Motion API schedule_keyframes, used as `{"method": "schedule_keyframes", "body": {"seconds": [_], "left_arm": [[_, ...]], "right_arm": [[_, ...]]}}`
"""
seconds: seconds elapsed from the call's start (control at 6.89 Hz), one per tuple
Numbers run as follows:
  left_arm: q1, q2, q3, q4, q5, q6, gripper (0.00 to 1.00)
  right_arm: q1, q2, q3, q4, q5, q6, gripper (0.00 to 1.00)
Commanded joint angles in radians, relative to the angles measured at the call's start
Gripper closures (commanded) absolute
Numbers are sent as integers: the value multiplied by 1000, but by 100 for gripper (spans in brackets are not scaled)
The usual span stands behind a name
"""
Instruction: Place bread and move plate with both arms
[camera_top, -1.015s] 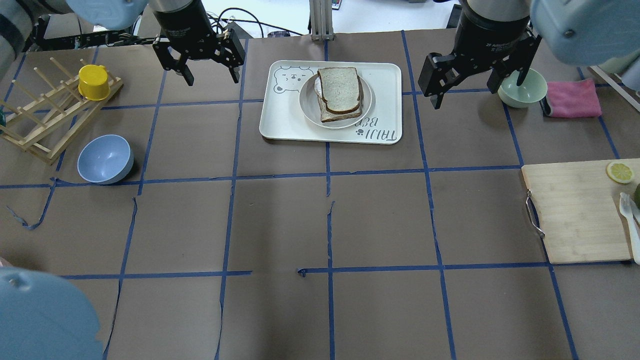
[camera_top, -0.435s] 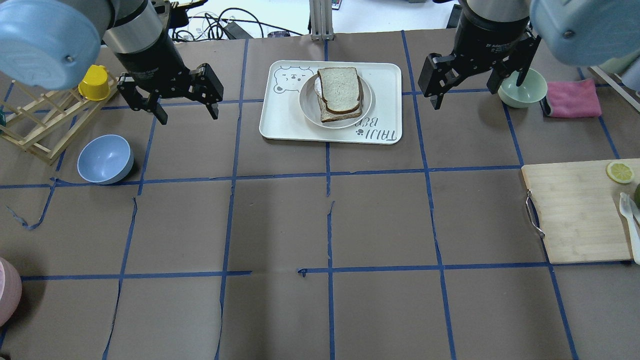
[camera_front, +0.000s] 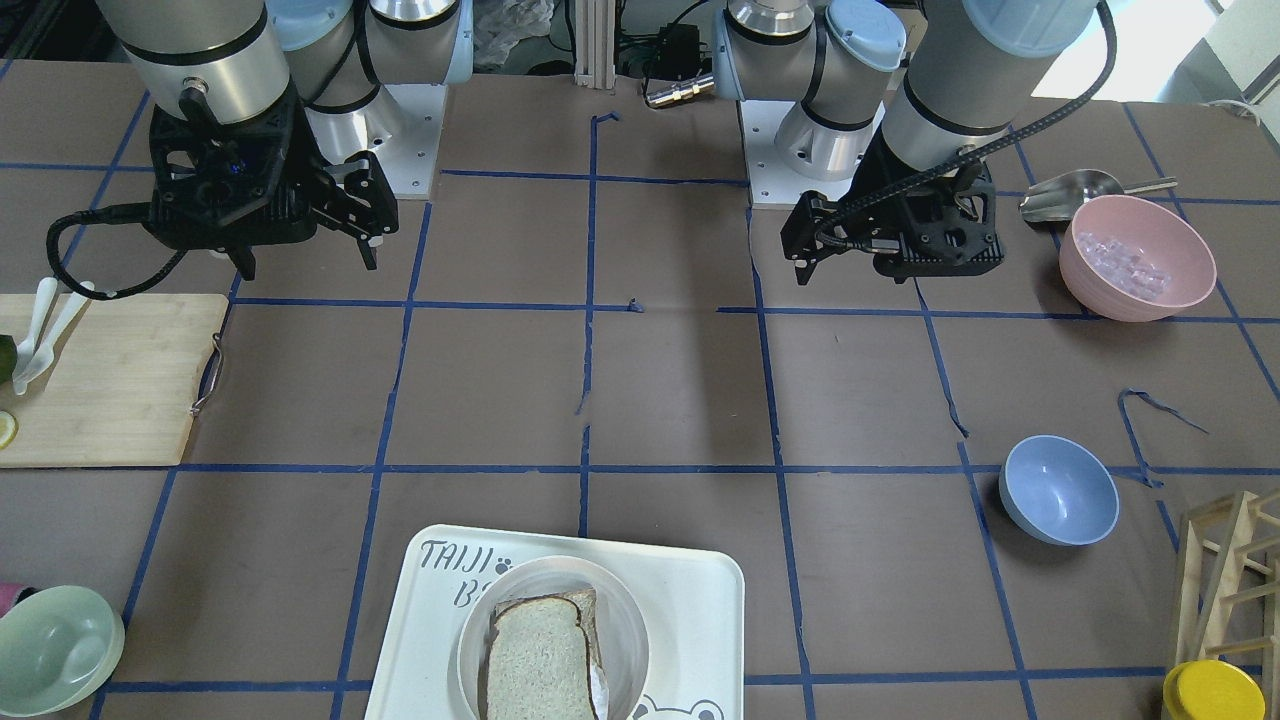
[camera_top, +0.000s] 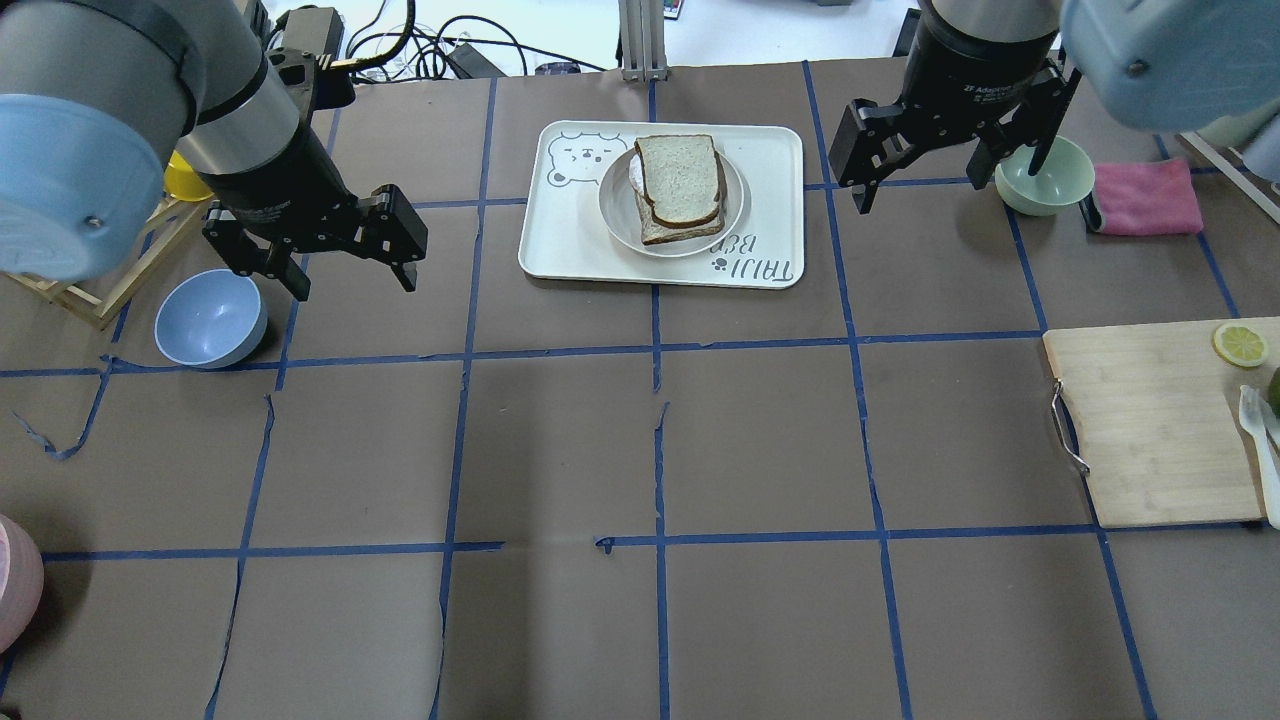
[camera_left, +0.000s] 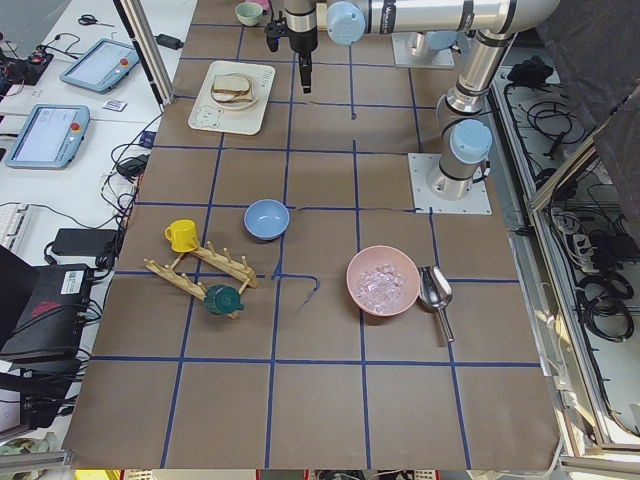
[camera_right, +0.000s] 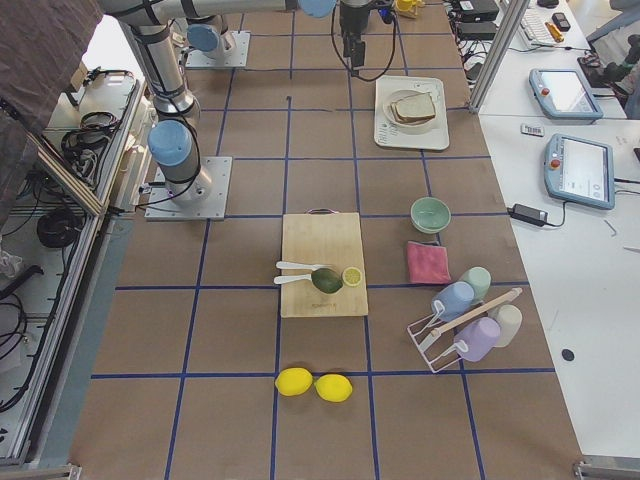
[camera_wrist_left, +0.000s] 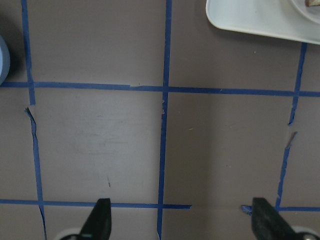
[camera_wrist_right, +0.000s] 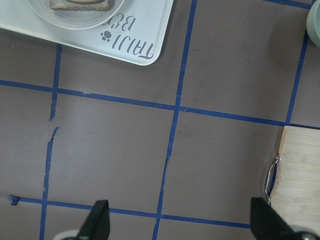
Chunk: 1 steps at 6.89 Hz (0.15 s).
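Note:
The bread (camera_top: 678, 178), a speckled slice with dark brown crust, lies on top of another slice on the round cream plate (camera_top: 612, 215), which sits on the "TAIJI BEAR" tray (camera_top: 770, 150). The front-facing view shows the bread (camera_front: 535, 655) and plate (camera_front: 628, 620) too. My left gripper (camera_top: 354, 286) is open and empty, above the table left of the tray and beside the blue bowl. My right gripper (camera_top: 950, 185) is open and empty, right of the tray. The left wrist view shows open fingers (camera_wrist_left: 100, 217) over bare table.
A blue bowl (camera_top: 210, 318) and a wooden rack (camera_top: 90, 275) with a yellow cup (camera_top: 185, 180) stand at the left. A green bowl (camera_top: 1045, 175), a pink cloth (camera_top: 1145, 197) and a cutting board (camera_top: 1150, 420) are at the right. A pink bowl (camera_front: 1137, 257) stands near the left arm's base.
My left gripper has moved away from the tray, nearer and to the left, and now hangs beside the blue bowl. My right gripper has stayed where it was. The bread and plate have not moved.

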<state>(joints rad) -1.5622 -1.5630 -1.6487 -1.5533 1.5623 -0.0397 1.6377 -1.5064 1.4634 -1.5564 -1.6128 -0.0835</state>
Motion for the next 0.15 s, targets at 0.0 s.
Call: {"method": "schedule_keyframes", "body": {"seconds": [0.0], "left_arm": [[4, 17, -13, 7, 1, 3, 0]], "right_arm": [[-4, 0, 0, -31, 2, 63, 1]]}}
